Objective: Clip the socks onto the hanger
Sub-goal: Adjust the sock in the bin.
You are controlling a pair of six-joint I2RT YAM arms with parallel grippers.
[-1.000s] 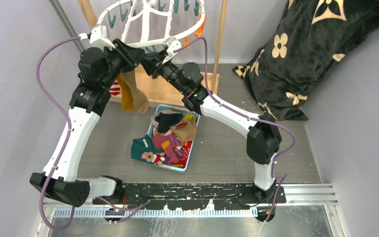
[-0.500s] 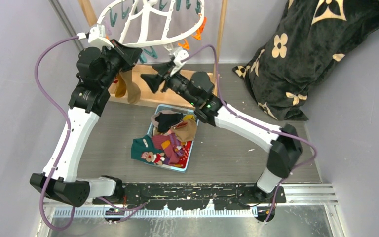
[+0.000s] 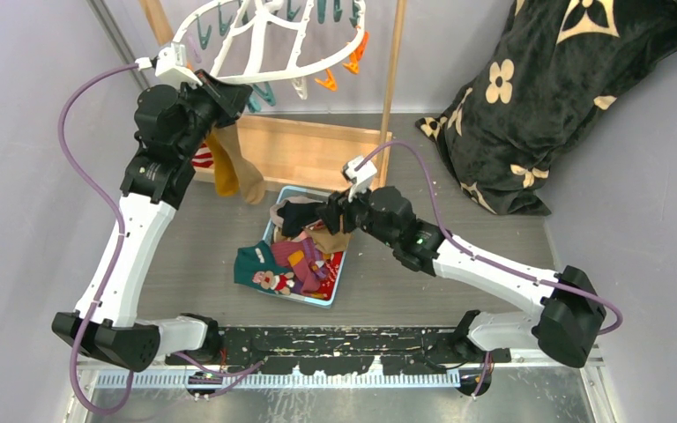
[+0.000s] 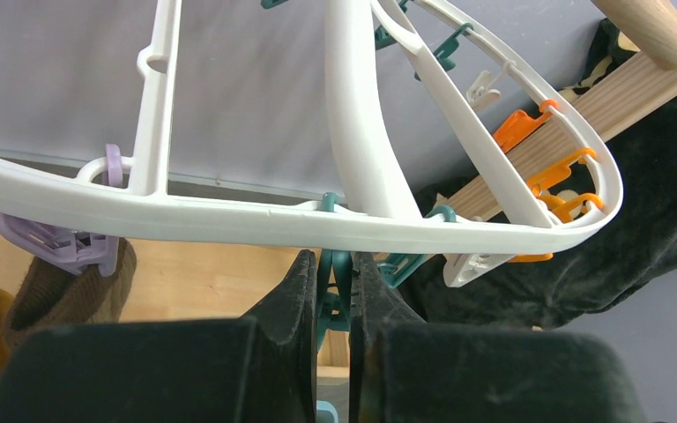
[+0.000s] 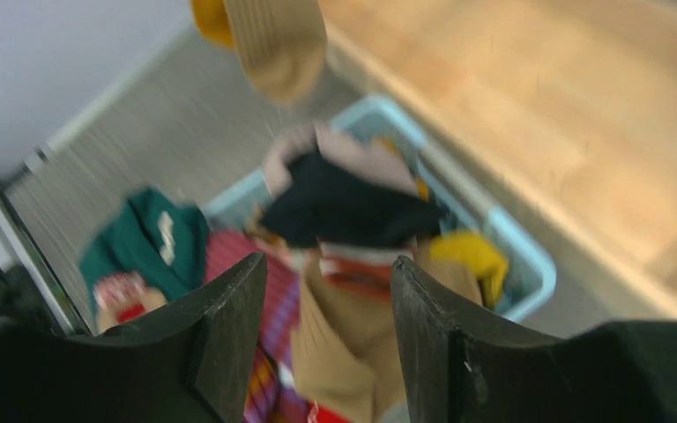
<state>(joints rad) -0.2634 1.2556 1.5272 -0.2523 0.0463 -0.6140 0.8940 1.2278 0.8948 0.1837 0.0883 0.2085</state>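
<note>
The left arm (image 3: 132, 247) and the right arm (image 3: 485, 264) are built alike, with long links in smooth white shells joined by bulky matte black joint housings. A thin purple cable (image 3: 75, 167) loops loose along the left arm, and a second purple cable (image 3: 432, 189) runs along the right one. A small white bracket (image 3: 169, 62) sits on the left wrist, another white bracket (image 3: 359, 170) on the right. A tiny green light (image 3: 420, 236) glows on the right arm's black housing. The left gripper (image 4: 335, 260) and the right gripper (image 5: 328, 264) each have two matte black, wedge-shaped fingers (image 4: 286, 304).
</note>
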